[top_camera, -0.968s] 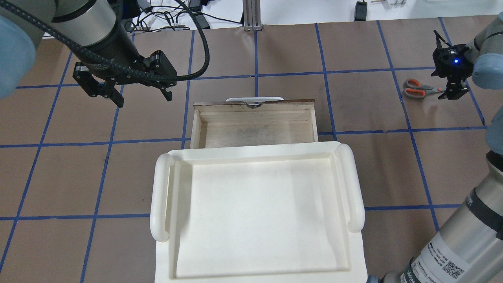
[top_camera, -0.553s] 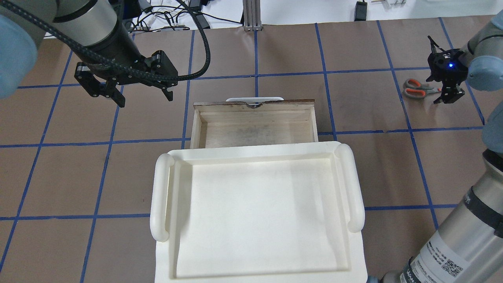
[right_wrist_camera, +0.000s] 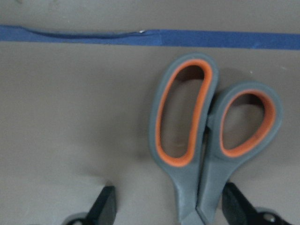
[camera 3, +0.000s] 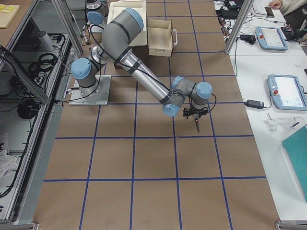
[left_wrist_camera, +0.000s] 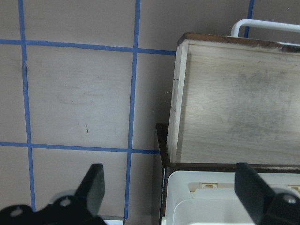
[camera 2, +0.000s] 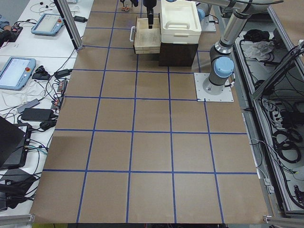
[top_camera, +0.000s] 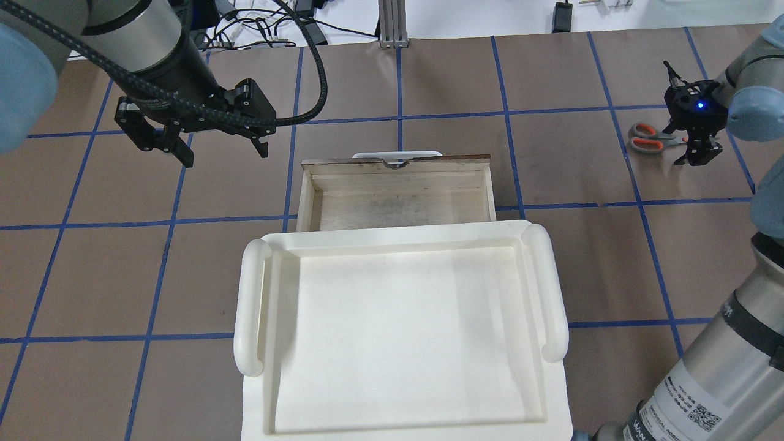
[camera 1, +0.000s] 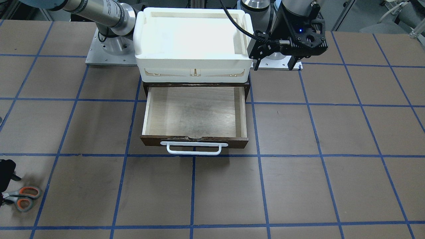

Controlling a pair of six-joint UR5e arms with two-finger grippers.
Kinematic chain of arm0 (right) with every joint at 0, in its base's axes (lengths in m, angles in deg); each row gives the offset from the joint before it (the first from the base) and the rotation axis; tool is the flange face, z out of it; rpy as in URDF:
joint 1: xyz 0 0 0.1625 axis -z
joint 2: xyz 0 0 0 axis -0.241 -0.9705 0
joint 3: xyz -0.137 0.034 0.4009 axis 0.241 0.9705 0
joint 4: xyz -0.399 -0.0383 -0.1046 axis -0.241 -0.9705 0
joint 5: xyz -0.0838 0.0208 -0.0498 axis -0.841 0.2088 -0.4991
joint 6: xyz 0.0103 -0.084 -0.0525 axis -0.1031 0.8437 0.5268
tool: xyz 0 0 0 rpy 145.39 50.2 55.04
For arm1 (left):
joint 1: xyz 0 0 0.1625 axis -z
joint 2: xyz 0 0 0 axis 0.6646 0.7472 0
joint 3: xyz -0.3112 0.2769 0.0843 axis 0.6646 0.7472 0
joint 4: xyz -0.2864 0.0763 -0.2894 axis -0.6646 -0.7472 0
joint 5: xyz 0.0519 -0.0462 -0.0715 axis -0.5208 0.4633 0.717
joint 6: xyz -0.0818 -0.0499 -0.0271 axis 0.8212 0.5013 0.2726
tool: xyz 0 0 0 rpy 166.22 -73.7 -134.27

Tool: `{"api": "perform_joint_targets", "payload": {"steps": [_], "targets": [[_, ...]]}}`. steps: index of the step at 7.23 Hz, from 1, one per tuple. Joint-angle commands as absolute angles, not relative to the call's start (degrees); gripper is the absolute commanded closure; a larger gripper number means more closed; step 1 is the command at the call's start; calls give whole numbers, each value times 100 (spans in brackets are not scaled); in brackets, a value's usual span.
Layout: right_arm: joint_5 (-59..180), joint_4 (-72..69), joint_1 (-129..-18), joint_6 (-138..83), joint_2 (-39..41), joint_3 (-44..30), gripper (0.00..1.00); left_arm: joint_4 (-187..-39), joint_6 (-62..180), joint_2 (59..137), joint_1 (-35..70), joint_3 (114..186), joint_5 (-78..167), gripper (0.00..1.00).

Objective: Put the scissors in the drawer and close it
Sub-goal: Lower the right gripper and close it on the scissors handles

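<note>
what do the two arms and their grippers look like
Both are silver-grey tubes with pale blue joint caps. The left arm carries a black braided cable looping to the black two-finger left gripper. The right arm bears a white label with a QR code. The black right gripper shows a small blue light.

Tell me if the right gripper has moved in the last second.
Yes. In the overhead view the right gripper has slid left, away from the blue tape line and further over the scissors, toward their handles.
</note>
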State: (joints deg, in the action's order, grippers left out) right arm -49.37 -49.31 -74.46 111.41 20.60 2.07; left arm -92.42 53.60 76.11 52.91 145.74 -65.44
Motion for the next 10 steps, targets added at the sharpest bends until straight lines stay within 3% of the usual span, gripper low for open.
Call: {"api": "perform_joint_targets", "payload": {"steps": [1, 7, 8, 9, 10], "targets": [[-5271, -4885, -7563, 11171, 2024, 212, 100, -9252, 5360, 7610, 5292, 14574, -6549, 0], [-5230, -4630, -7828, 11162, 1329, 203, 100, -9252, 5360, 7601, 5292, 14574, -6557, 0], [-5230, -4708, -7828, 11214, 1381, 203, 65, -9252, 5360, 7601, 5292, 14574, -6557, 0], [-5221, -4709, -7819, 11250, 1486, 203, 18, -9252, 5360, 7601, 5292, 14574, -6557, 0], [-5212, -4709, -7811, 11485, 1557, 203, 6, -9252, 5360, 7601, 5292, 14574, -6557, 0]]}}
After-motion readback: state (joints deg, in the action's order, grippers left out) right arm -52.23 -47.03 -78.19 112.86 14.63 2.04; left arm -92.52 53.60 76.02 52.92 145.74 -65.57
